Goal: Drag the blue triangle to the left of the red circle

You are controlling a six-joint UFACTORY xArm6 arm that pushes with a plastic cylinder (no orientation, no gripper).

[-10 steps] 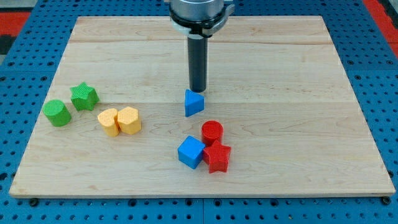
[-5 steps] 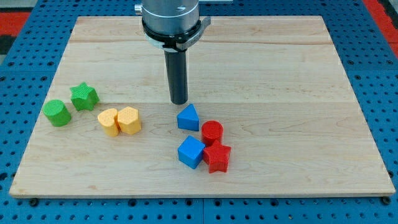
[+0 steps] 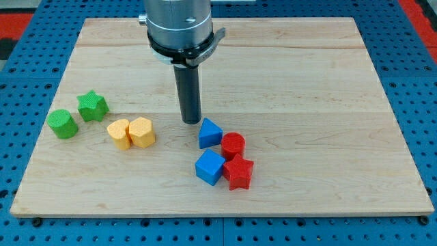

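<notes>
The blue triangle [image 3: 209, 133] lies on the wooden board [image 3: 307, 102] just left of the red circle [image 3: 233, 145], close to or touching it. My tip [image 3: 190, 121] is on the board just up and left of the blue triangle, very close to its upper left side. A blue cube [image 3: 209, 167] and a red star [image 3: 238, 172] lie just below the triangle and the circle.
Two yellow blocks [image 3: 131, 132] lie side by side left of my tip. A green star [image 3: 92, 106] and a green cylinder [image 3: 63, 124] sit near the board's left edge. A blue pegboard surrounds the board.
My tip moved left and down, from above the blue triangle to its upper left. The blue triangle slid down toward the red circle and turned.
</notes>
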